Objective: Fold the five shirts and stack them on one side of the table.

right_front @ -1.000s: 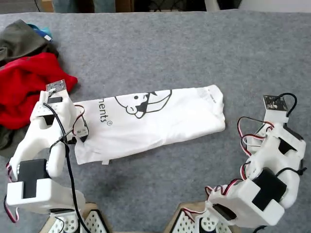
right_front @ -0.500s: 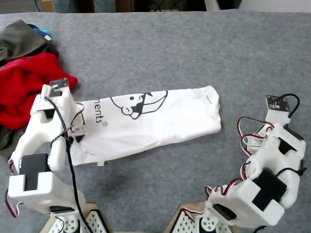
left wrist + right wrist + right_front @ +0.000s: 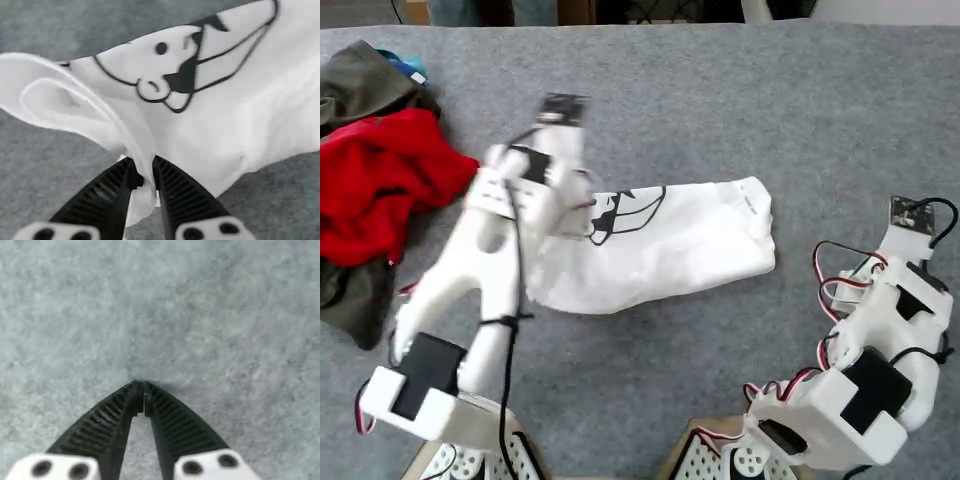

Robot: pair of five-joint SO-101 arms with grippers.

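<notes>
A white shirt (image 3: pixel 665 245) with a black cartoon print lies across the middle of the table. My left gripper (image 3: pixel 144 175) is shut on a fold of the white shirt (image 3: pixel 210 120), holding its left end lifted and doubled over toward the middle. In the high view the left arm (image 3: pixel 515 200) stretches over that end and hides it. My right gripper (image 3: pixel 140 395) is shut on nothing, just above bare grey cloth at the table's right side, where the right arm (image 3: pixel 890 330) stands apart from the shirt.
A heap of shirts sits at the far left: a red one (image 3: pixel 375 180) on top, a dark olive one (image 3: pixel 360 80) behind it and a bit of blue (image 3: pixel 412 68). The grey table cover (image 3: pixel 720 100) spreads wide behind the white shirt.
The left arm swung up and to the right, carrying the shirt's left end over toward the middle. The shirt's visible length shortened. The right arm barely shifted.
</notes>
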